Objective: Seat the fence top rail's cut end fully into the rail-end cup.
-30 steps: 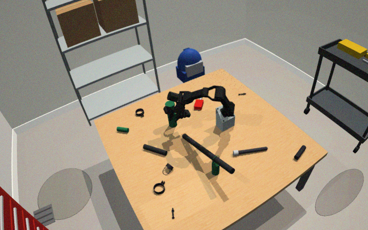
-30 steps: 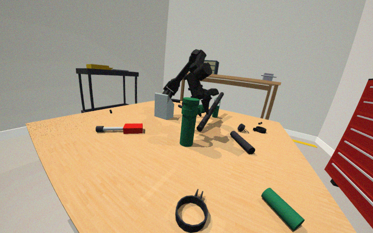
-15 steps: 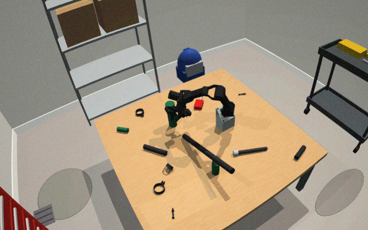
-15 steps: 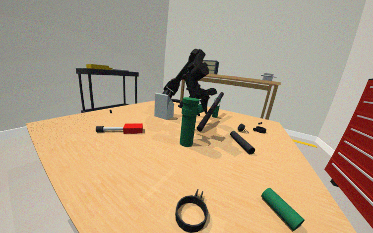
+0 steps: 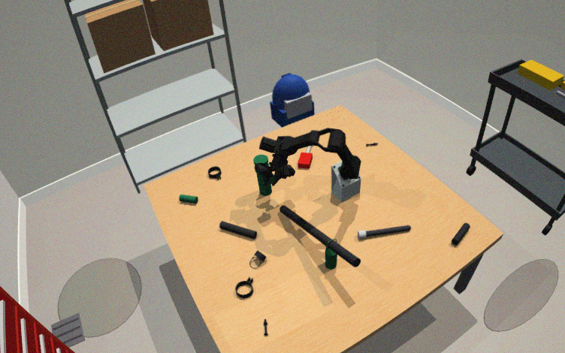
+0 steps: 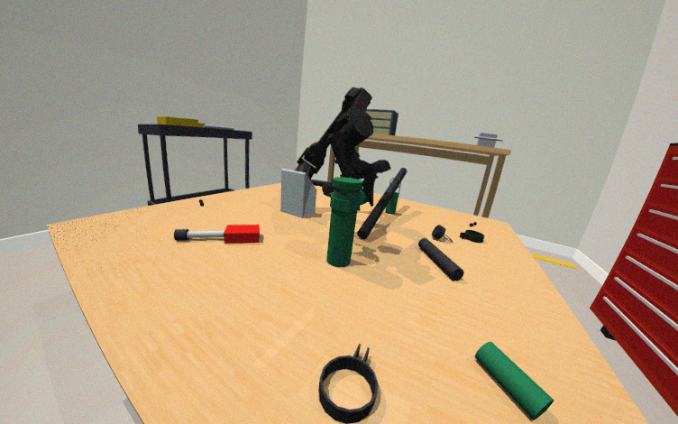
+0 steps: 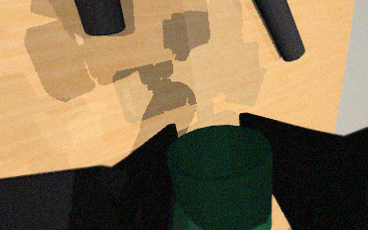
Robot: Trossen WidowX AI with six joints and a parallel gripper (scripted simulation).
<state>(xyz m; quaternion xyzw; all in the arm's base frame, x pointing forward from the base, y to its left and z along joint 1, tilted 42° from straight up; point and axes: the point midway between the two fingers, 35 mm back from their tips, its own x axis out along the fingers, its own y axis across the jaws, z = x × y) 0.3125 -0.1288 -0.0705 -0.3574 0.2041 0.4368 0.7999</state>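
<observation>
The big green post stands upright; its brace band is up just below the post cap. My gripper is shut on the green rail-end cup, beside the post; the top and exterior views mostly hide the cup. The long black rail passes through the loop cap on the short green post. The rail slopes down towards the big post. Its near end is low over the table, apart from cup and gripper.
A loose black tube lies near the rail. A green tube, a loose band and a red-headed mallet lie on the table.
</observation>
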